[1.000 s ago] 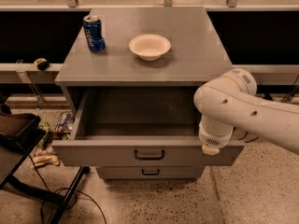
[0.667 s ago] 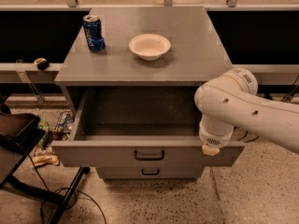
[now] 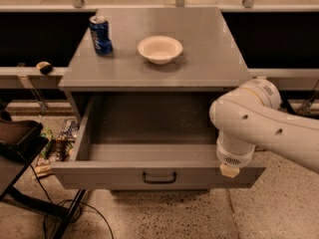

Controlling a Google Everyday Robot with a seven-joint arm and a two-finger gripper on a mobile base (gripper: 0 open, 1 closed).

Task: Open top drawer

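Note:
The top drawer [image 3: 158, 174] of the grey cabinet [image 3: 159, 59] stands pulled far out, showing its deep grey inside. Its small black bar handle [image 3: 159, 177] is at the centre of the front. My white arm [image 3: 249, 126] reaches in from the right, and its tan-capped end [image 3: 230, 171] sits at the drawer's right front corner. My gripper itself is visible in this view. The lower drawer is hidden under the open drawer front.
A blue can [image 3: 100, 35] and a white bowl [image 3: 160, 49] stand on the cabinet top. A dark stand and cables [image 3: 30, 193] are at the lower left, with clutter on the floor beside the cabinet. Speckled floor lies in front.
The drawer front and the arm's capped end sit slightly lower and nearer than before. The lower drawer front seen earlier is now hidden under the open drawer.

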